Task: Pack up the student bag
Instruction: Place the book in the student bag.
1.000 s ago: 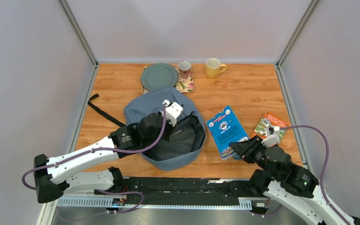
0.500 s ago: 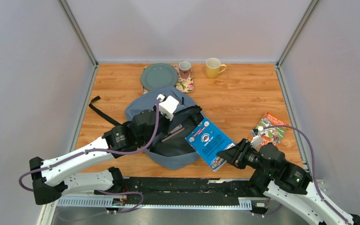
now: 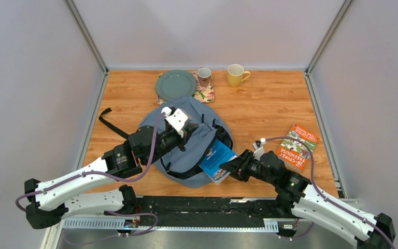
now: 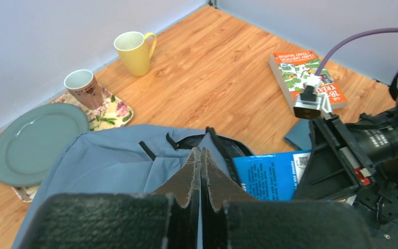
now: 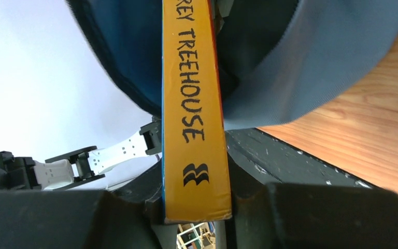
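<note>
— Seeing the left pincer clearly?
— Looking shut tight, tips pressed flat together, hanging right over the student bag. Maybe pinching some cloth, maybe not: too hard to tell.

— And the right pincer?
— Squeezing a blue book by its near end, closed partway around it.

— Hiding anything?
— Hiding the book's far end inside the bag's dark mouth, just ahead of the right pincer. Covering part of the bag with the left arm too. Cutting off the top of the yellow spine in the right wrist view.

— Reading any words?
— Reading "TREEHOUSE" in black down that spine, with "REY" just before it and a small black wave mark close to the pincer. Reading "STOREY TREEHOUSE" on an orange book as well, lying flat on the table, well apart on the right pincer's right side. Not making out the small print on the blue cover.

— Finding the bag where?
— Lying between both pincers: under the left one, just ahead of the right one.

— Standing anywhere beyond the left pincer?
— Sitting far past it: a green plate, a small cup on a flowery mat, and a yellow mug.
</note>
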